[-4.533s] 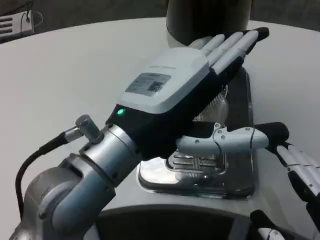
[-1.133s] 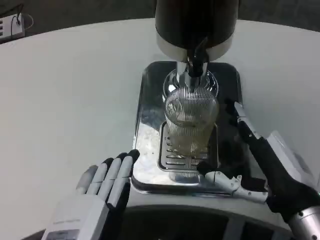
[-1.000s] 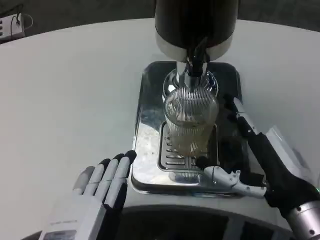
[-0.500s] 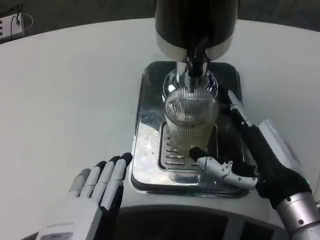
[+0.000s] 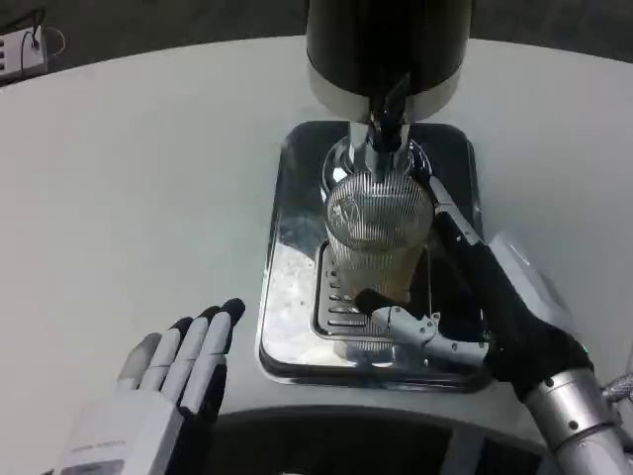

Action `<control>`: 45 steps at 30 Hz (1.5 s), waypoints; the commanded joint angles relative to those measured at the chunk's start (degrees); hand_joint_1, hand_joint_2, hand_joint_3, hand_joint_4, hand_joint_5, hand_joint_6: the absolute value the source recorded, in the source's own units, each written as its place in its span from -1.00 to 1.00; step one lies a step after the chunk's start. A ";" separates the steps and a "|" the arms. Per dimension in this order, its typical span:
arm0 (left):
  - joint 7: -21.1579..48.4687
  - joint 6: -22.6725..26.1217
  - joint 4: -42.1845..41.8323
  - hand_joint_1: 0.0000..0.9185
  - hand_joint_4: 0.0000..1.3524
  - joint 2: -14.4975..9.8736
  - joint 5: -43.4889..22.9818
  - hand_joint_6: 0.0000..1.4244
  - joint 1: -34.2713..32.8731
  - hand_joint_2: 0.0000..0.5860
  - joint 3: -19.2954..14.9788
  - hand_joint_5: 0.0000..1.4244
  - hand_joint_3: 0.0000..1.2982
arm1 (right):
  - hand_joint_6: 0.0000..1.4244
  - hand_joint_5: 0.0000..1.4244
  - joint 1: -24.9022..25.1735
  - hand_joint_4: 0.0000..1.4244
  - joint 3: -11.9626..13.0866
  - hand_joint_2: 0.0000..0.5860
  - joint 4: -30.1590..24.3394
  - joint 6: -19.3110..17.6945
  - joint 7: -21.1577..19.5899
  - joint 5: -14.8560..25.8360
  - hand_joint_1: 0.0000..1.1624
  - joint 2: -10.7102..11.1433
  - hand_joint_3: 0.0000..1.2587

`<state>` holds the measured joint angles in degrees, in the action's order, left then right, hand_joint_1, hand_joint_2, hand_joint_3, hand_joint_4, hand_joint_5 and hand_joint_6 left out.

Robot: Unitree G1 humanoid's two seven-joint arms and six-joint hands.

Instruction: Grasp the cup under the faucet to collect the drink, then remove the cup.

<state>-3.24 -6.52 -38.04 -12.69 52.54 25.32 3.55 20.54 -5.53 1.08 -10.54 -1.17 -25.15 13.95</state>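
No legible text, brand, number or sign was found anywhere in the head view. The white back of the left hand showed a small grey label patch at the bottom edge of the frame, too cut off and blurred to read. The white back panel of the right hand carried no readable marking. The ribbed clear glass cup, the dark cylindrical drink dispenser and the polished metal drip tray bore no lettering that could be made out. The white counter was unmarked.
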 commanded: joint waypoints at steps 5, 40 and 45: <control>1.47 1.08 -1.83 -1.00 -1.00 0.18 0.36 -1.00 1.15 -0.39 -0.60 -1.00 -1.00 | -0.68 -0.83 2.29 -0.93 -0.58 -0.20 3.16 -0.85 -0.65 1.72 0.01 -1.04 -1.00; 3.91 4.24 -3.51 -1.00 -1.00 1.61 0.71 -1.00 0.91 -0.39 -0.65 -1.00 -1.00 | -0.66 -0.80 8.80 -0.90 -3.46 -0.24 12.98 -2.57 -2.16 2.36 0.03 -2.87 -1.00; 4.18 4.73 -3.75 -1.00 -1.00 1.85 0.43 -1.00 1.11 -0.39 -0.95 -1.00 -1.00 | -0.65 -0.80 9.81 -0.88 -4.31 -0.27 13.82 -2.70 -1.95 2.04 0.09 -3.48 -1.00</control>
<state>0.20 -2.55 -41.09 -10.90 52.64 25.86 3.11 29.81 -8.56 13.38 -13.63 -3.78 -23.12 11.32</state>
